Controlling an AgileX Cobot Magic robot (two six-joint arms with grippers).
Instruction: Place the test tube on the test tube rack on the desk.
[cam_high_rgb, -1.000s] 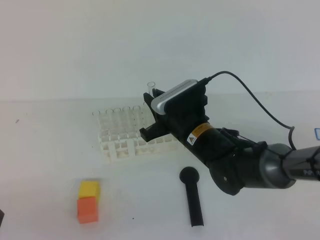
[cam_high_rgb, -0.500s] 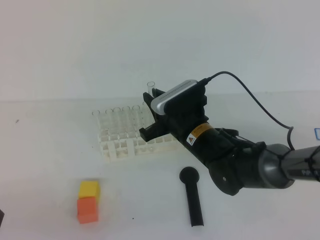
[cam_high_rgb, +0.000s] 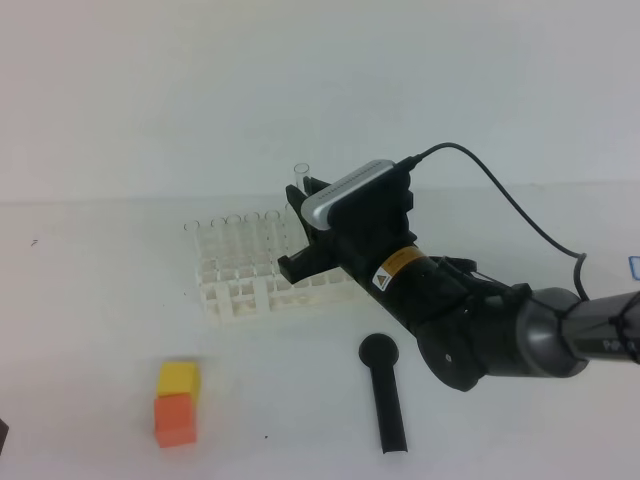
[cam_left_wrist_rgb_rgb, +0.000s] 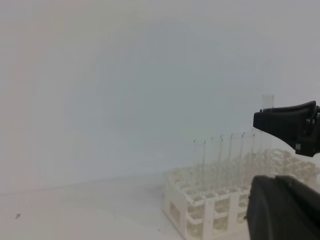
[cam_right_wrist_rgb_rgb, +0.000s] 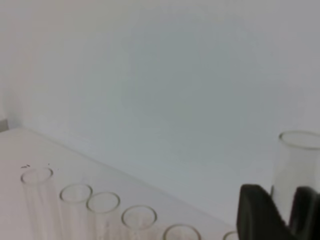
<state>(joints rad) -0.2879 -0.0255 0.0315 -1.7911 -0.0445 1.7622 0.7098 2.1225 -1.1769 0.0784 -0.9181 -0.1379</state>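
Exterior high view: the tube (cam_high_rgb: 301, 176) is seen upright between the fingers of the right gripper (cam_high_rgb: 300, 192), its open rim standing above them, over the far side of the rack (cam_high_rgb: 262, 280). The jaws stand narrowly parted and appear closed on the glass. The lift and carry look done; what seems left is lowering the tube into a hole and letting go, though whether its lower end is already in a hole cannot be told. The tube is slim, clear, nearly lost against the white. Several like tubes stand left of the gripper. The left gripper is only partly seen, taken as closed.
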